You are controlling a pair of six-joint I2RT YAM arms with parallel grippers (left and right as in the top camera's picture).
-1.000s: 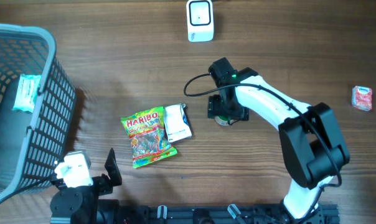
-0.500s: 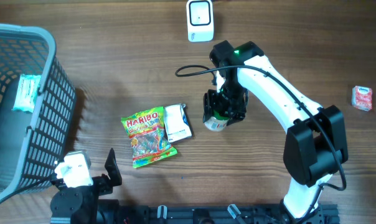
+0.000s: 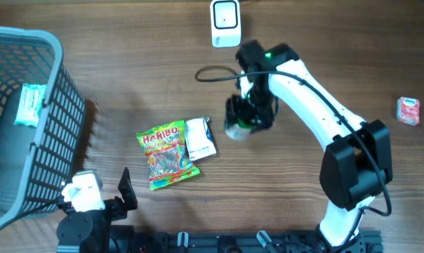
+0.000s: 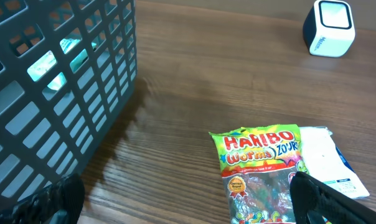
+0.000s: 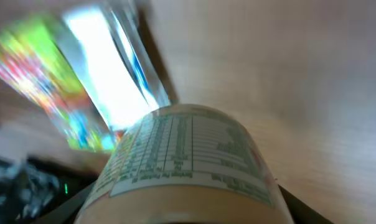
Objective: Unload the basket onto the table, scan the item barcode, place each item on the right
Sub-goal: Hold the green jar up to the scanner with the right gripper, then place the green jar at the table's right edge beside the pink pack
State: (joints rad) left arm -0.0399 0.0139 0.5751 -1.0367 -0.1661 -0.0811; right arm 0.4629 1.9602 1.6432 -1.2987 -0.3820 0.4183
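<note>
Cream tub (image 5: 188, 163), grey basket (image 3: 66, 119)

Grey basket (image 3: 61, 126) (teal packet (image 3: 31, 104) inside), Haribo bag (image 3: 166, 154), white pouch (image 3: 200, 139)

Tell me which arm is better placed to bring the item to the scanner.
Right. Its claw grips the tub just below the scanner. The left claw is open and empty, down by the basket, much farther away.

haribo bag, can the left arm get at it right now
Probably yes. The left claw is open and the Haribo bag lies flat ahead of it, nothing between. The basket stands off to the side, and the right claw holds its container clear of the bag.
</note>
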